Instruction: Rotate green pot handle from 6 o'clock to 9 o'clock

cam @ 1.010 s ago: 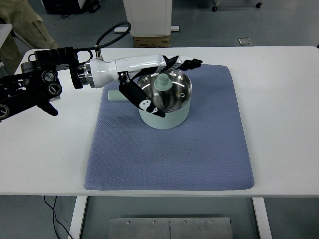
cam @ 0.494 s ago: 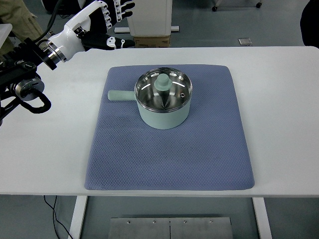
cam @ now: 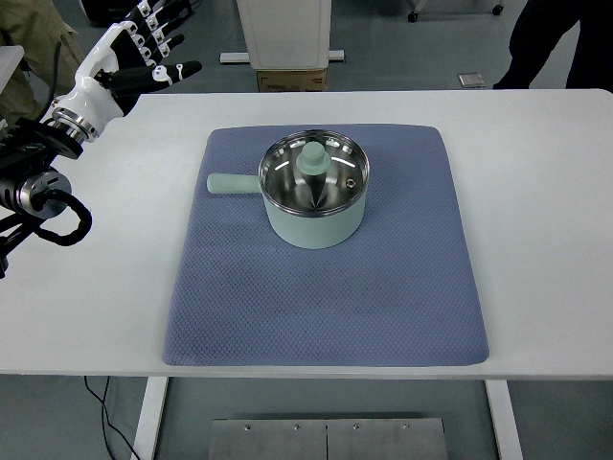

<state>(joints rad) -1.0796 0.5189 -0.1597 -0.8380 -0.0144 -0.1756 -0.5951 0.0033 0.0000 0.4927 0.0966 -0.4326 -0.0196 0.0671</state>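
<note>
The fingers of the left hand are spread apart and hold nothing, with the thumb pointing out sideways toward the pot. The hand sits well away from the pot, up and to the left of it, past the far left corner of the table, and its arm runs off the left edge. No right hand shows.

The pot stands upright on the blue mat, in the mat's far half, with its lid on and the knob at the centre. The handle sticks straight out of the pot's left side, lying flat over the mat. Judged from this, the handle already points at 9 o'clock, so the turn looks done.

The risks left seem small. If the arm swings back toward the pot, the splayed fingers could clip the handle and spin it off its mark, since a light pot on a mat probably pivots easily. A knock on the rim could also tip the loose lid. A person's dark legs stand beyond the table, far right of the pot, well clear of the arm.
</note>
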